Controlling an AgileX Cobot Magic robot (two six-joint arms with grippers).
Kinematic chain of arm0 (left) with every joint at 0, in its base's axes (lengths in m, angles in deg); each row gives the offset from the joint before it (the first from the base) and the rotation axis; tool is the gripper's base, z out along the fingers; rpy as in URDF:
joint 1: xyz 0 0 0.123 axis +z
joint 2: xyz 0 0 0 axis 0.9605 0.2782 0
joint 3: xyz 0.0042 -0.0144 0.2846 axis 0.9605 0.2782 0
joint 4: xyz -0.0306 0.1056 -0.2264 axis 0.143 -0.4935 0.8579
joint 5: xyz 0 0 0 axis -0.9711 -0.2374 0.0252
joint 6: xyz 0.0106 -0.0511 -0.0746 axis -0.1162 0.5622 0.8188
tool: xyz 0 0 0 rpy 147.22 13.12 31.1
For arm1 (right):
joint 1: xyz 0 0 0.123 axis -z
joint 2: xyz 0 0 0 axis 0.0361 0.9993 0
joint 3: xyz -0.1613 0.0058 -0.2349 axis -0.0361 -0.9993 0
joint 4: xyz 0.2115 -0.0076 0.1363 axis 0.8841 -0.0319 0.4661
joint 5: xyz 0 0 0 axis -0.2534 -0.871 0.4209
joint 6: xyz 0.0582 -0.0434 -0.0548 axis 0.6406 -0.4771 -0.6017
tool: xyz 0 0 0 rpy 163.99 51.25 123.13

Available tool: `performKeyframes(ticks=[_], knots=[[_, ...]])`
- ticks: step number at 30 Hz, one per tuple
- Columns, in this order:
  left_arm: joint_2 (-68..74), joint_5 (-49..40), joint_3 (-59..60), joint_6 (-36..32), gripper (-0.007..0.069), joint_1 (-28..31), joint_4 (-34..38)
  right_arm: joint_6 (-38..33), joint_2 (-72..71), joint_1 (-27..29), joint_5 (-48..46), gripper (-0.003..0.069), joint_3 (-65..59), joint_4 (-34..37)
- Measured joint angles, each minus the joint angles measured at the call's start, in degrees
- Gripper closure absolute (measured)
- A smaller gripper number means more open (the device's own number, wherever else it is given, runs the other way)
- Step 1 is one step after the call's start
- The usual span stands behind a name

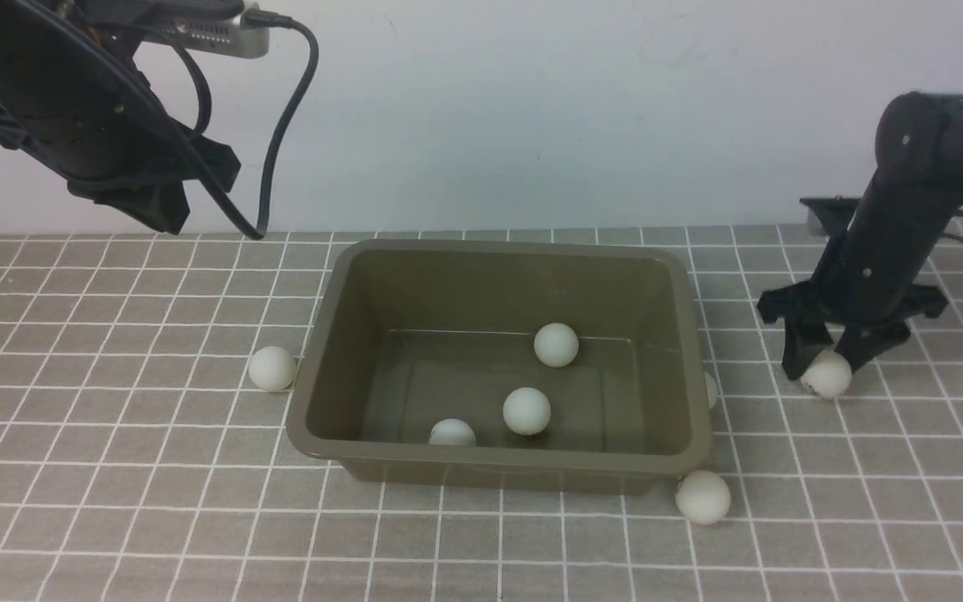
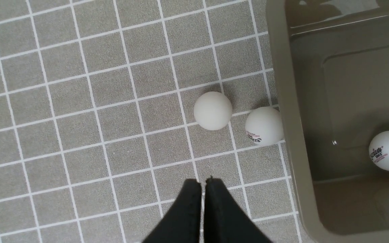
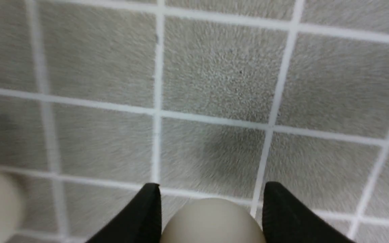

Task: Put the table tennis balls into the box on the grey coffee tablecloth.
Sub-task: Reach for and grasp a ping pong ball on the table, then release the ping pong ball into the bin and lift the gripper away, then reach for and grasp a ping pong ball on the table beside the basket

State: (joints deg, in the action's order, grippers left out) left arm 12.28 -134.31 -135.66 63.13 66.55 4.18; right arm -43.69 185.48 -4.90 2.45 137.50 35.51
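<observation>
1. Front view first: the box (image 1: 498, 251) sits mid-cloth on the grey coffee tablecloth (image 1: 114, 502), and I count three table tennis balls (image 1: 527, 410) on its floor.
2. My right gripper (image 1: 826, 369) is down at the cloth, well to the right of the box. Its fingers (image 3: 140, 216) flank the far-right ball (image 1: 829, 378), and they pinch it.
3. My left gripper (image 2: 203, 183) hangs high over the cloth's left side, jaws pressed together and holding nothing.
4. Left of the box lies the left ball (image 1: 272, 369). The left wrist view shows a logo ball (image 2: 264, 126) tucked against the rim beside it.
5. A corner ball (image 1: 702, 497) rests just beside the box's front right corner. A hidden ball (image 1: 710, 389) peeks out behind the right rim.
6. The box's right wall stands between my right gripper and the inside.
</observation>
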Motion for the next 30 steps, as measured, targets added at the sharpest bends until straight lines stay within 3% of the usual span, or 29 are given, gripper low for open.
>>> performKeyframes(ticks=[4,7,8,12,17,23,26,30], knots=[[0.0,-0.1,0.0,0.0,0.0629,0.0,0.0,0.6,-7.3,-1.4,0.0,0.0306,-0.1,4.3],[0.6,-0.1,0.0,0.0,0.0629,0.0,0.0,-1.5,-13.1,-6.5,-0.2,0.0306,0.1,8.6],[0.7,-0.1,0.0,0.0,0.0629,0.0,0.0,-1.7,-13.1,-6.5,-0.2,0.0306,0.1,8.7],[3.7,-0.1,0.0,0.0,0.0629,0.0,0.9,-6.4,-12.6,-15.2,0.1,0.0306,0.3,10.6],[7.9,0.9,0.0,-0.6,0.0599,0.0,3.1,-6.9,-9.3,-19.3,0.9,0.0283,0.4,10.9],[15.2,5.4,0.0,-1.1,0.0375,0.0,4.3,-5.9,-8.6,-19.8,-0.7,0.0011,4.7,9.6],[18.6,7.5,0.0,-1.1,0.0240,0.0,4.0,-5.5,-10.5,-19.8,-0.7,-0.0024,5.6,7.4],[22.5,10.6,0.0,-0.4,0.0118,0.0,3.8,-4.8,-16.4,-19.8,-1.1,-0.0006,5.7,1.6]])
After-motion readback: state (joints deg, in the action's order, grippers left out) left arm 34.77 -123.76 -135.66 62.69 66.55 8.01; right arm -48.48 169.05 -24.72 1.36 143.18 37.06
